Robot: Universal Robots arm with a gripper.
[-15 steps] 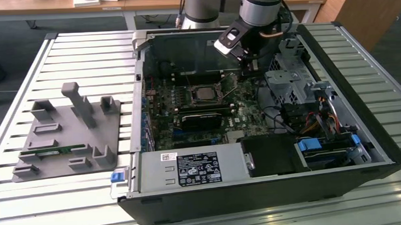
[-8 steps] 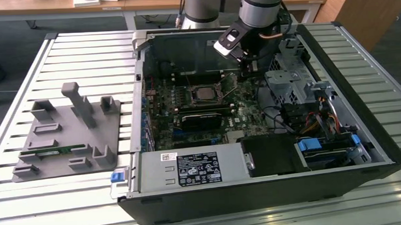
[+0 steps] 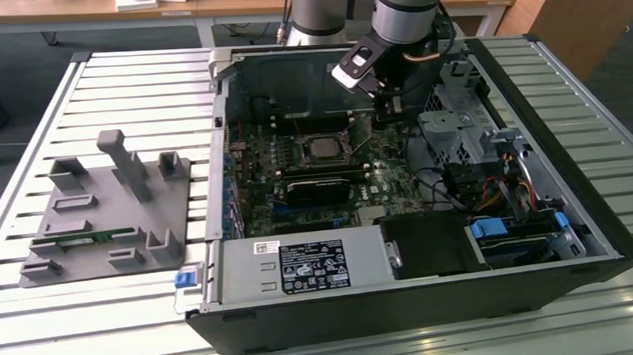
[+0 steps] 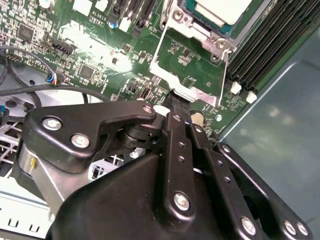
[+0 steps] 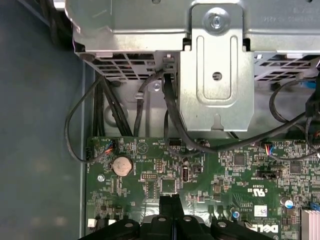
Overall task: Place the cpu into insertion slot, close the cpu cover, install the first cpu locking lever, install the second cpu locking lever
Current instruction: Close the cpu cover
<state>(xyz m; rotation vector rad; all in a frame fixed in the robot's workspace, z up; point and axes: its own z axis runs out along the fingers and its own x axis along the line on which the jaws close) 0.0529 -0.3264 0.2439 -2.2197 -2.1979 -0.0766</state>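
The cpu (image 3: 321, 148) sits in its socket on the motherboard, with the cpu cover (image 4: 187, 91) flipped open beside it. The hand (image 4: 176, 102) has its fingers pressed together right at the cover's free edge, though whether it's actually pinching it is hard to say. Closing it probably wants a gentle arc around the hinge, no sideways shove. The open computer case (image 3: 405, 308) lies on a slatted table (image 3: 113, 82), with wooden desks behind.
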